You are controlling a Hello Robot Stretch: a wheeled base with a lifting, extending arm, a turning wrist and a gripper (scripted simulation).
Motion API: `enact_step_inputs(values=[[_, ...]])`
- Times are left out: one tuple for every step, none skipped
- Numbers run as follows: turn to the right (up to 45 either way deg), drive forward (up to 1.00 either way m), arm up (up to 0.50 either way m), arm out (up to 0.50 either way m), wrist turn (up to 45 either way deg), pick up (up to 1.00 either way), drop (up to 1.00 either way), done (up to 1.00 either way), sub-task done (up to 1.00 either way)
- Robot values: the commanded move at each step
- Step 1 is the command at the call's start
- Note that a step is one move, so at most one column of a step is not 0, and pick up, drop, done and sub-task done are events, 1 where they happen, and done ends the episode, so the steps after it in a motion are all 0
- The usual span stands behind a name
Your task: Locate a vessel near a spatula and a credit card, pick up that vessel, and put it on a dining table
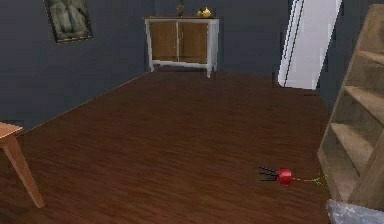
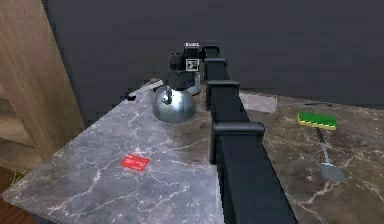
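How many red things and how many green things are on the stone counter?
Red: 1, the card
Green: 1, the sponge
Total: 2, both lying on the marble counter
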Motion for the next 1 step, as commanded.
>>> enact_step_inputs(values=[[0.0,0.0,0.0,0.0,33.0,0.0,0.0,0.0,0.0]])
